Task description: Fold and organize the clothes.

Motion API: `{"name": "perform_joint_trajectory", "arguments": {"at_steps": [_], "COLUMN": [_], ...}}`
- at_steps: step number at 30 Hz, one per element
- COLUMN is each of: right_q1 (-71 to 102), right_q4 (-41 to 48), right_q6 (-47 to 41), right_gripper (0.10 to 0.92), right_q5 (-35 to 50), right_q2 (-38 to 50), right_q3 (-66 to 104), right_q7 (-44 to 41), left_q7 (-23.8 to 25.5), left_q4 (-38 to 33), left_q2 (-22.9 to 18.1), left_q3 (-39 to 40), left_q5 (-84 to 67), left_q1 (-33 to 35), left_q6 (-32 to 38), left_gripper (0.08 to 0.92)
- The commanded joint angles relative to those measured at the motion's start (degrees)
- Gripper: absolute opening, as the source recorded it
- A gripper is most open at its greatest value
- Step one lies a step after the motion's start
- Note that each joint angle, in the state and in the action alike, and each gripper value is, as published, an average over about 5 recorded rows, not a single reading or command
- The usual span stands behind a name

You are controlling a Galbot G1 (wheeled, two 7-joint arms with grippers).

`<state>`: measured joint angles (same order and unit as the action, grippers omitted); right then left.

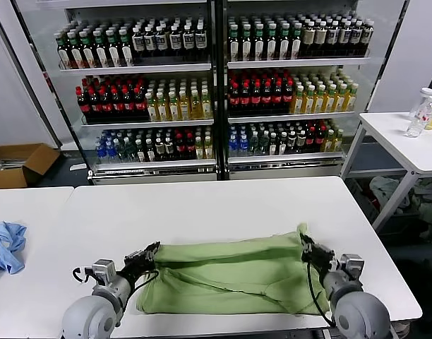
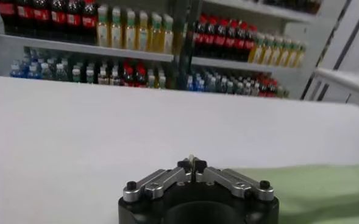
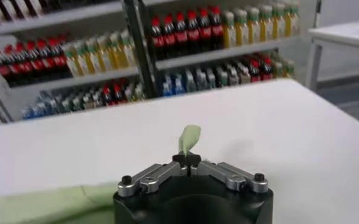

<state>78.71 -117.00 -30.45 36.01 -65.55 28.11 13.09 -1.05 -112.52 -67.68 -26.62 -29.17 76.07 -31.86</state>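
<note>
Both grippers, left (image 1: 150, 252) and right (image 1: 307, 248), fingers pinching green polo shirt (image 1: 230, 275) corners; long axis strung between them, equally near, over table (image 1: 202, 205).

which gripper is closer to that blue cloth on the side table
Left. The left gripper pinches the green shirt's left edge, on the side toward the blue cloth. The right gripper grips the shirt's opposite edge, far across the table.
</note>
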Motion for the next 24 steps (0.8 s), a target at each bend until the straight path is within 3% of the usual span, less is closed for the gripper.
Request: {"name": "perform_joint_trajectory", "arguments": {"at_steps": [1,10,19,24], "right_q1": [5.5,7.6,7.6,7.9], "right_q4": [-2.1,-2.7,-2.3,-2.8], "right_q6": [-1.2,-0.1,0.1,0.2], "right_gripper": [0.254,0.514,0.767,0.819], "right_q5": [-3.2,-5.7,-7.3,-8.1], "right_q2": [-1.6,-2.0,-2.7,-3.1], "right_q3": [0.6,0.9,-0.4,-1.0], "right_q7": [0.2,-1.1,-1.7,-1.8], "left_q7": [-0.1,-15.6,-20.0,-19.5], "left_q4": [-0.6,-2.1,0.6,-0.2], "left_q2": [-1.0,-8.8,-11.7,-11.6], "left_q3": [1.4,3.5,4.8,4.9], "left_q5": [10.1,13.9,22.0,21.1], "left_q1": [4.2,9.1,10.4,11.2], "left_q6": [1.3,8.7,7.3,7.1], "left_gripper": [0.105,0.341,0.601,0.715]}}
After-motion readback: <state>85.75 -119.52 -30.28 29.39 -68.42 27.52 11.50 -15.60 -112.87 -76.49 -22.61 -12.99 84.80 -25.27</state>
